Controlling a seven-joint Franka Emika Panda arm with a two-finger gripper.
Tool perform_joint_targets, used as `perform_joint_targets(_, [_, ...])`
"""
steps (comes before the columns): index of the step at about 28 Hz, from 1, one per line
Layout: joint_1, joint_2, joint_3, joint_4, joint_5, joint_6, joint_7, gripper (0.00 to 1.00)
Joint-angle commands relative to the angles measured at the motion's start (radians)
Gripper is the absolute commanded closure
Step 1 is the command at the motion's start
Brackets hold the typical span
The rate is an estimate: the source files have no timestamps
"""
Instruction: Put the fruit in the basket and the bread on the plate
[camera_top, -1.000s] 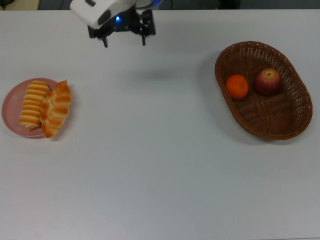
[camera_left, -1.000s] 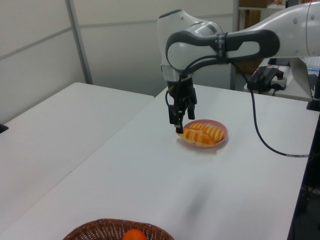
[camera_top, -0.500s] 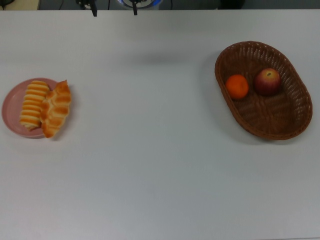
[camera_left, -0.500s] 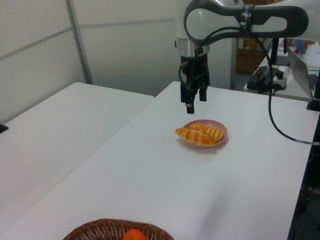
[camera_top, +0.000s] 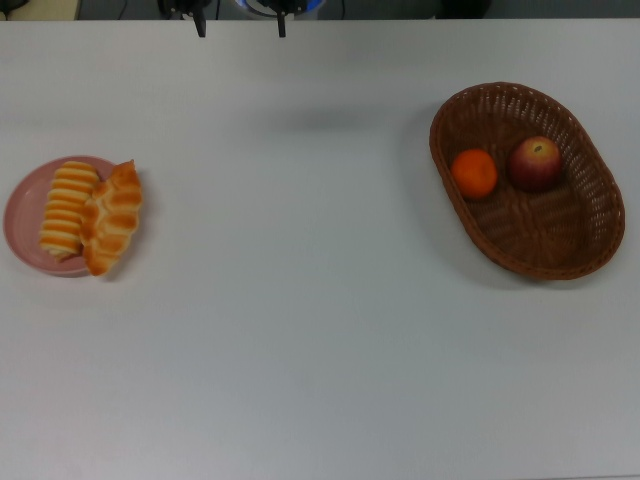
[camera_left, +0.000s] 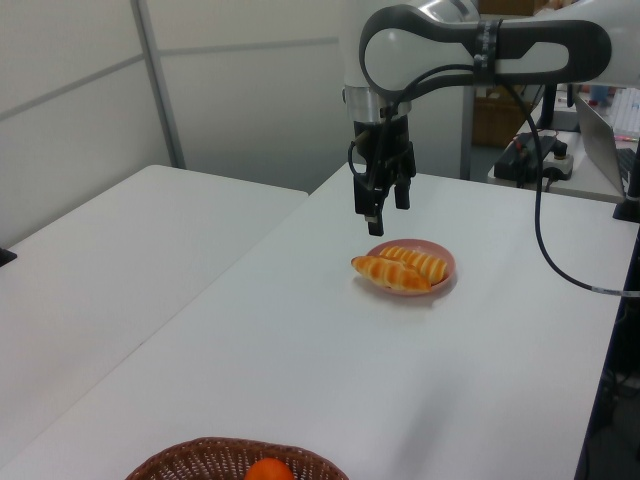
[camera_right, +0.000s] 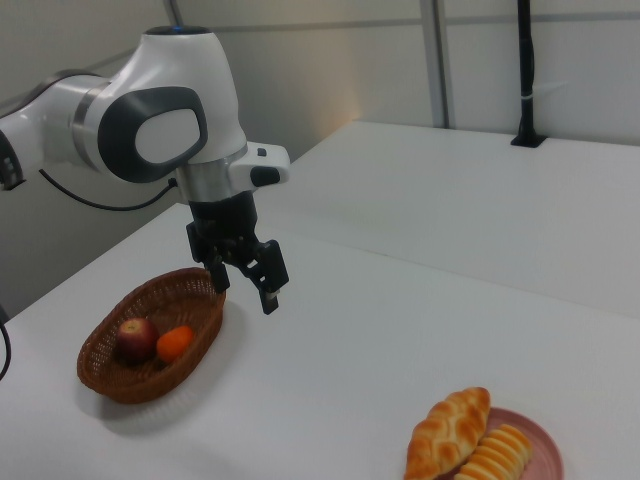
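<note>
White table (camera_top: 300, 330) fills the top view. Arm (camera_right: 150, 130) hangs above the table with the gripper (camera_right: 244, 282) pointing down, fingers (camera_right: 268, 296) spread wide and empty; in the top view only the fingertips (camera_top: 200, 24) show at 12 o'clock, at the frame's upper edge. Basket (camera_top: 590, 215) sits at 3 o'clock in the top view, with the apple (camera_top: 536, 164) and mandarin (camera_top: 474, 173) inside near its 11 o'clock end, side by side, close together. Plate (camera_top: 20, 215) is at 9 o'clock in the top view, well apart from the basket. Striped roll (camera_top: 67, 207) lies on the plate; brown roll (camera_top: 112, 216) lies touching it, overhanging the rim on the plate's 3 o'clock side.
</note>
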Motion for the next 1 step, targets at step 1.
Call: perform_joint_targets(1, [-0.017,0.006,0.019,0.007,-0.015,-0.013,0.016,0.0])
